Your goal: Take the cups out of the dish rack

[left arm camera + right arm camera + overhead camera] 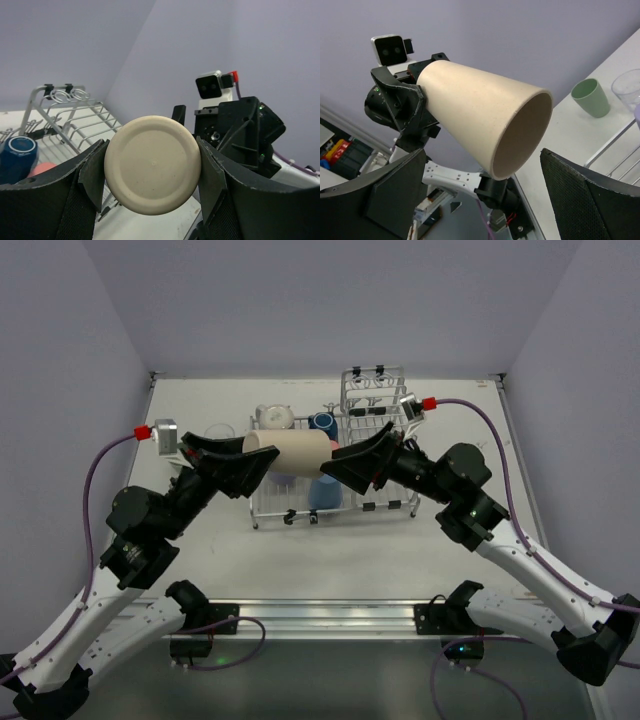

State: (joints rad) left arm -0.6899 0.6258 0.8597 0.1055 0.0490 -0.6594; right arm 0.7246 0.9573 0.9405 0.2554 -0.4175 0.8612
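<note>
A tan cup [290,448] hangs on its side above the dish rack [385,502], and my left gripper [252,455] is shut on its base end. In the left wrist view the cup's round base [152,165] fills the gap, with both fingers [97,172] against it. My right gripper [335,465] is open, facing the cup's mouth [522,135]; its spread fingers [590,195] stand either side of the rim without touching. A dark blue cup [322,422], a light blue cup [325,490] and a whitish cup [273,417] sit in the rack.
A pale green cup [590,97] and a clear cup [627,85] stand on the table left of the rack. The rack's taller basket [375,390] rises at the back right. Rack wires [75,120] and a pink cup [42,169] lie below the right gripper.
</note>
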